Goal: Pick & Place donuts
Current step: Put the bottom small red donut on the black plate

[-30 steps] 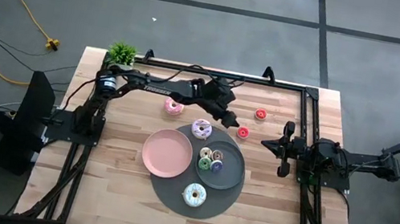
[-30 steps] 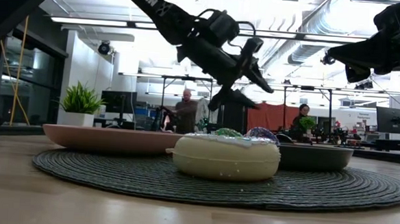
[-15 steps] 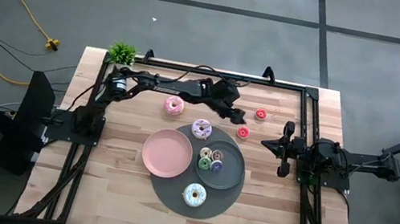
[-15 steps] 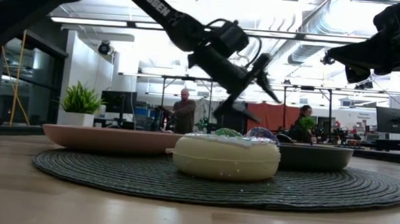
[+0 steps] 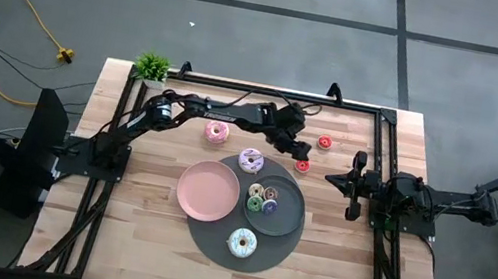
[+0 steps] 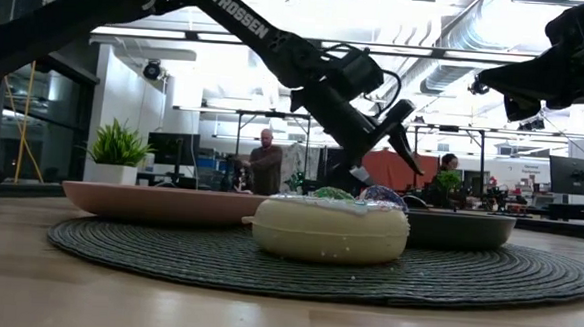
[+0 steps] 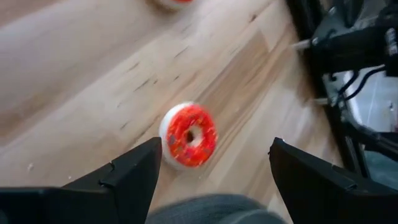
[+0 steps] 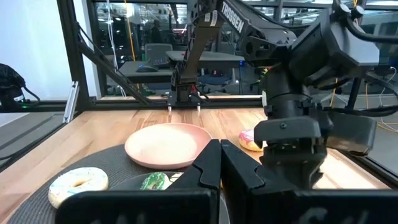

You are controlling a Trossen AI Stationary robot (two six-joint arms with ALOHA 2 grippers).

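Note:
My left gripper [image 5: 301,153] is open, reaching across the far side of the table and hovering just above a tiny red donut [image 5: 302,166]. In the left wrist view that red donut [image 7: 189,135] lies flat on the wood ahead of the open gripper [image 7: 214,144], untouched. A second tiny red donut [image 5: 325,142] lies farther off. A pink-iced donut [image 5: 217,132] rests on the wood. A purple-and-white one [image 5: 251,160] and a white one [image 5: 243,243] sit on the dark mat. Several tiny donuts [image 5: 263,199] lie in the grey plate. My right gripper [image 5: 329,178] waits shut at the table's right.
A round dark woven mat [image 5: 211,245] carries a pink plate [image 5: 208,191] and a grey plate [image 5: 289,217]. A small potted plant [image 5: 151,65] stands at the far left corner. A black frame [image 5: 382,131] edges the table. People show in the room beyond.
My left gripper has moved toward the table's right and lowered toward the tiny red donut, staying open. The donuts and plates have kept their places.

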